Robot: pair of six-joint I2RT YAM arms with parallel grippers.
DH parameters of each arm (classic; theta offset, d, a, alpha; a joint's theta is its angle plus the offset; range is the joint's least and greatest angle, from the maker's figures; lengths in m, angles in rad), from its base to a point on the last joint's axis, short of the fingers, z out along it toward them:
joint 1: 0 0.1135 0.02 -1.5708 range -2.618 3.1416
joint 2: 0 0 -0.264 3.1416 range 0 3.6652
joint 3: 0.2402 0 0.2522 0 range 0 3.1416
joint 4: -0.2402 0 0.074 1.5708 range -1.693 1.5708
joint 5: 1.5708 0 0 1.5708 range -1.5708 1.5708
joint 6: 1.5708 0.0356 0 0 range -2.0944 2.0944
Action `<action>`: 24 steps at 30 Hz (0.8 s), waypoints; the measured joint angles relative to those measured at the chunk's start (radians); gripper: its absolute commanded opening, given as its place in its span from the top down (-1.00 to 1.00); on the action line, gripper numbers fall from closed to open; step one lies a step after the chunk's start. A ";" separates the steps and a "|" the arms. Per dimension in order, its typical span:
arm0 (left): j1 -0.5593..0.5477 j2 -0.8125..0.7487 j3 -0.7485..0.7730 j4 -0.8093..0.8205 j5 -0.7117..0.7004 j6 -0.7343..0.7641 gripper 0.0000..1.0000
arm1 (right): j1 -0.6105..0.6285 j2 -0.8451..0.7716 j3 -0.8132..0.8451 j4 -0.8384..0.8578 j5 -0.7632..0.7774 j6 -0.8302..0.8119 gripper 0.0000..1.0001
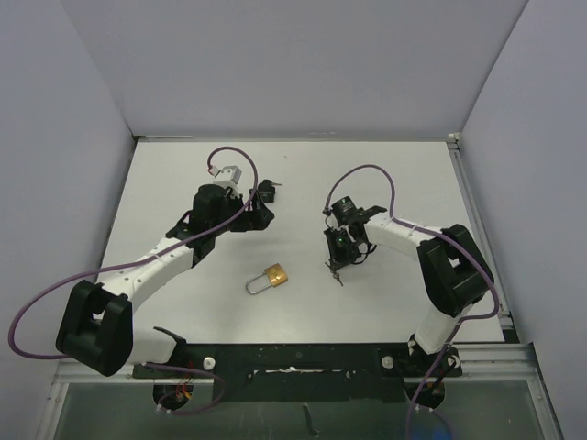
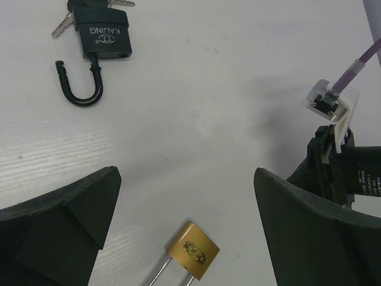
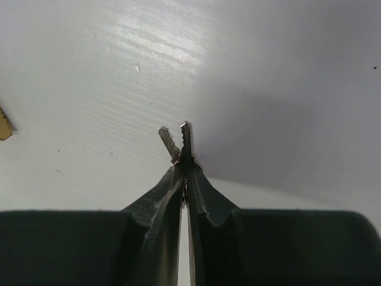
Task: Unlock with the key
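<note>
Left end effector (image 2: 186, 176): is hanging over the counter (image 1: 174, 183) left of centre with its jaws standing wide apart, gripping nothing and touching nothing.
Black padlock (image 2: 104, 31): is lying flat on the counter beyond the left end effector, well apart from its fingers; its hooked shackle (image 2: 80, 86) is standing open and pointing back toward the near edge, with small keys (image 2: 62, 24) showing at the body's far end.
Brass padlock (image 1: 277, 273): is lying flat near the middle of the counter, between the two arms and closer to the near edge than the black padlock is.
Brass padlock axis: is running roughly left to right with a slight tilt, the gold body sitting at the right end and the steel shackle (image 1: 254, 284) pointing left and a little toward the near edge.
Key (image 3: 186, 138): is sticking straight out from the right fingertips, its long axis in line with the fingers and its toothed blade pointing away from them toward the counter; whether the tip is touching the surface cannot be told.
Second key (image 3: 169, 142): is splaying off to the left just beside the first.
Right end effector (image 3: 186, 170): is hovering to the right of the brass padlock, apart from it, jaws narrowed to a thin slit and pinching the key's head.
</note>
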 measured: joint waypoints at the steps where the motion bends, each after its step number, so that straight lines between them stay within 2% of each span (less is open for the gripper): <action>1: 0.000 0.000 0.000 0.000 0.001 0.000 -0.91 | 0.000 0.003 0.004 -0.002 -0.001 0.000 0.97; 11: 0.000 0.005 0.000 0.009 0.013 0.000 -0.92 | 0.005 -0.010 0.014 0.002 0.038 -0.023 1.00; 17: 0.000 0.006 0.000 0.052 0.061 0.000 -0.87 | 0.005 -0.127 0.015 0.050 0.057 -0.089 1.00; 24: -0.001 0.039 -0.003 0.189 0.182 -0.019 -0.73 | 0.004 -0.227 0.024 0.121 0.032 -0.167 1.00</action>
